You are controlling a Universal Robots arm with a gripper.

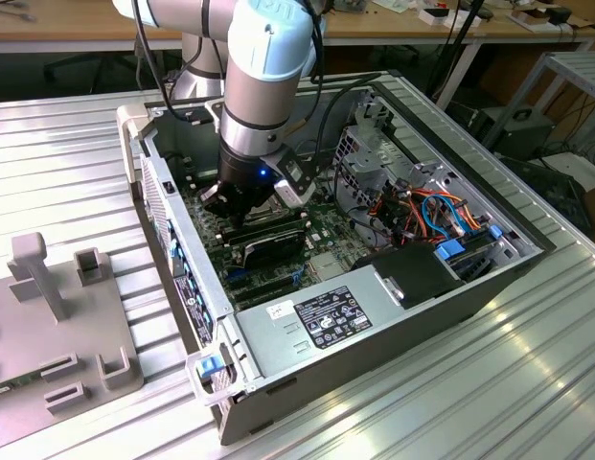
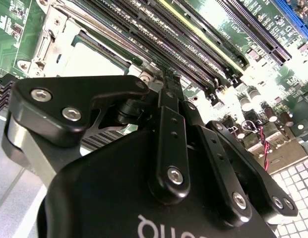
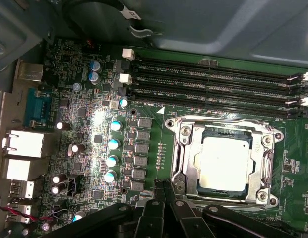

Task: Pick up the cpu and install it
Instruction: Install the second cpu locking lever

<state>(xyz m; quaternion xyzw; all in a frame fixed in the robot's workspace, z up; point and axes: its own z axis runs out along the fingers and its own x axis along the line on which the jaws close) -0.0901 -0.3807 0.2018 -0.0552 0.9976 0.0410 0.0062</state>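
Note:
The cpu [image 3: 224,163], a small square chip with a dull silver top, lies flat inside the metal socket frame [image 3: 179,148] on the green motherboard [image 3: 84,124]. It shows as a bright square [image 2: 96,63] in the second wrist view. My gripper [image 3: 162,187] hovers just beside the socket's edge, black fingertips together with nothing between them. In the exterior view the gripper [image 1: 230,203] reaches down into the open computer case [image 1: 374,326] and hides part of the socket.
Long black memory slots [image 3: 213,79] run along one side of the socket. Capacitors [image 3: 113,144] and rear ports [image 3: 25,144] lie on the other side. A power supply [image 1: 326,321], coloured cables [image 1: 431,211] and the case walls hem in the board. A grey fixture [image 1: 57,316] stands outside.

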